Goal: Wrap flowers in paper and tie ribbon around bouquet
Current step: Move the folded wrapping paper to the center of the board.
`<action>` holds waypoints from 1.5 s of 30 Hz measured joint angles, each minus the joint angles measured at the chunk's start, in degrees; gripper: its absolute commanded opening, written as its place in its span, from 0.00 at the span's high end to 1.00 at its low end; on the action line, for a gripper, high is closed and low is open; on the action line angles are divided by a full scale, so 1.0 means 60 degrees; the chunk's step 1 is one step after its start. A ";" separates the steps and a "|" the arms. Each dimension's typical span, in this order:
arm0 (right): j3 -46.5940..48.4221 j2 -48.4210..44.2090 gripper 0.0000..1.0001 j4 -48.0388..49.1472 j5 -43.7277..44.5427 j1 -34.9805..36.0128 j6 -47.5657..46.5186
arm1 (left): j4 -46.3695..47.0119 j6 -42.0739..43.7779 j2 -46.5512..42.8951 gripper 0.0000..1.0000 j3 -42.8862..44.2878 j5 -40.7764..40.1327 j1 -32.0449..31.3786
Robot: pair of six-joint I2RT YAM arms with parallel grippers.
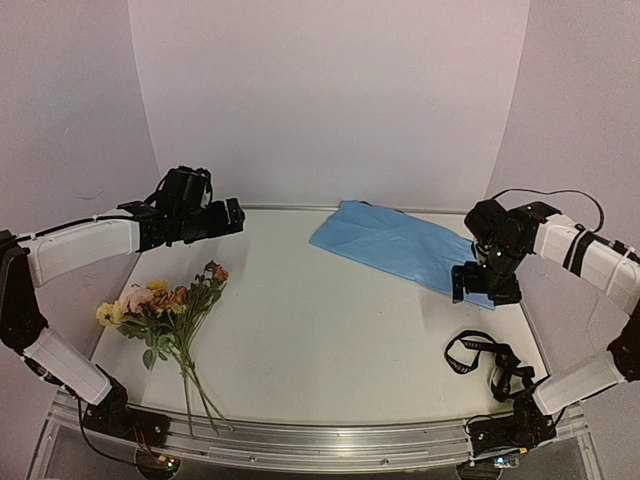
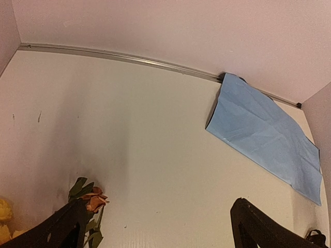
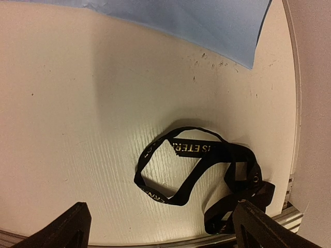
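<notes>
pale walls (image 1: 330,90) around white table (image 1: 320,330)

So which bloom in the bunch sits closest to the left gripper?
The rust-orange bloom at the bunch's far right tip; the yellow blooms and pink bloom lie further from the left gripper.

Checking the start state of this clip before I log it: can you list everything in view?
flowers: one bunch, yellow, pink and orange blooms on green stems, lying at the table's near left.
paper: one sheet, light blue, flat at the far right.
ribbon: one, black with pale lettering, loosely looped at the near right.
table: one, off-white, enclosed by pale walls.
left gripper: one, black, open, raised beyond the flowers.
right gripper: one, black, open, over the paper's near corner.
</notes>
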 measured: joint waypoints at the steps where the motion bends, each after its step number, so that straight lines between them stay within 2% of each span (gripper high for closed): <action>1: 0.0095 0.0117 0.02 -0.0005 -0.0107 -0.0172 0.0002 | -0.0012 -0.0037 0.0112 0.00 0.0105 0.0070 0.0012; 8: 0.0787 0.1407 0.02 0.0669 -0.0806 -0.1814 0.0124 | 0.0321 -0.0685 0.1070 0.00 0.0552 0.0958 0.0062; 14: 0.0917 0.2993 0.02 0.1895 -0.1656 -0.3598 0.0811 | 0.0944 -0.1311 0.2109 0.00 0.0787 0.2132 0.0065; 19: 0.0937 0.4380 0.02 0.2954 -0.2231 -0.4515 0.1355 | 0.1244 -0.1640 0.2419 0.00 0.0787 0.2783 0.0062; 25: 0.0944 0.5389 0.02 0.4093 -0.2718 -0.5160 0.1795 | 0.1523 -0.1825 0.2428 0.00 0.0787 0.3152 0.0062; 30: 0.1143 0.5621 0.02 0.4446 -0.2948 -0.5549 0.1930 | 0.1536 -0.1900 0.2428 0.00 0.0787 0.3311 0.0062; 45: 0.2129 0.5681 0.02 0.3558 -0.3202 -0.5703 0.1349 | 0.1528 -0.1896 0.2972 0.00 0.1188 0.3577 0.0062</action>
